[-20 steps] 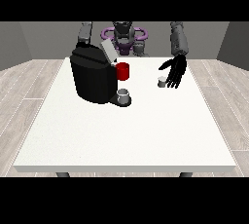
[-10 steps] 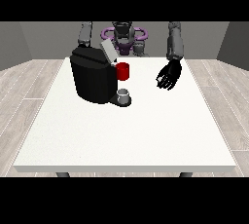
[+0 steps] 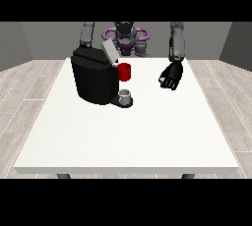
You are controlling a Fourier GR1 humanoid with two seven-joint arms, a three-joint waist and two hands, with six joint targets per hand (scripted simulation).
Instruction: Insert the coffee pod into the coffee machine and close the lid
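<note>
Coffee machine (image 3: 94, 80) with its lid (image 3: 109, 52) raised, on the white table (image 3: 128, 131).
A grey cup (image 3: 125, 95) stands on its tray beneath the red part (image 3: 124, 71); the hand at the view's right (image 3: 170, 78) hangs with fingers curled, whether round the pod I cannot tell.

The coffee machine (image 3: 93, 80) is black with a pale grey lid (image 3: 109, 52), a red part (image 3: 124, 71) at its front and a grey cup (image 3: 125, 96) below. The surface (image 3: 128, 131) is white; the hand (image 3: 171, 76) at the view's right is black.
</note>
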